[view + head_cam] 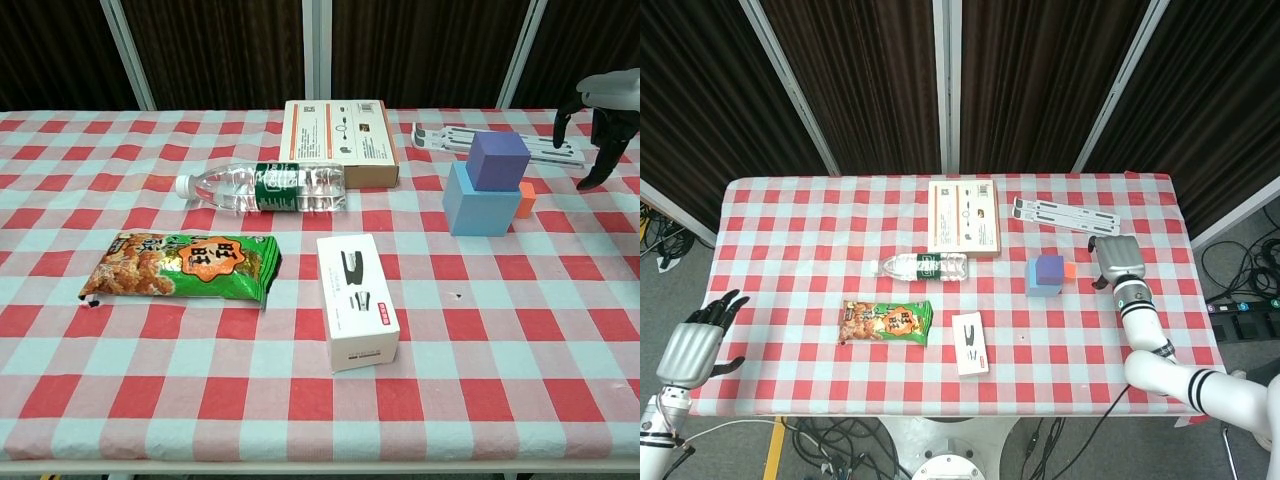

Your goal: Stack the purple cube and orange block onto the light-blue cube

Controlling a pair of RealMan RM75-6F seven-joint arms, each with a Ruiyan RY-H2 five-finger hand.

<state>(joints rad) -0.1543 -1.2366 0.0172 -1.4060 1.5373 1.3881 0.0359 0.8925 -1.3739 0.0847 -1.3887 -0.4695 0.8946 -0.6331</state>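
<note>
The purple cube [1050, 268] [498, 159] sits on top of the light-blue cube [1039, 284] [478, 204]. The small orange block [1069, 270] [526, 199] lies on the cloth, touching the light-blue cube's right side. My right hand [1118, 259] [606, 105] hovers just right of the blocks, fingers pointing down and apart, holding nothing. My left hand [695, 340] hangs off the table's left front corner, fingers spread and empty; the chest view does not show it.
A water bottle [921, 266] lies mid-table, a snack bag [886, 322] in front of it, a white stapler box [969, 343] to its right. A flat carton [963, 216] and a white folded stand [1064, 213] lie at the back.
</note>
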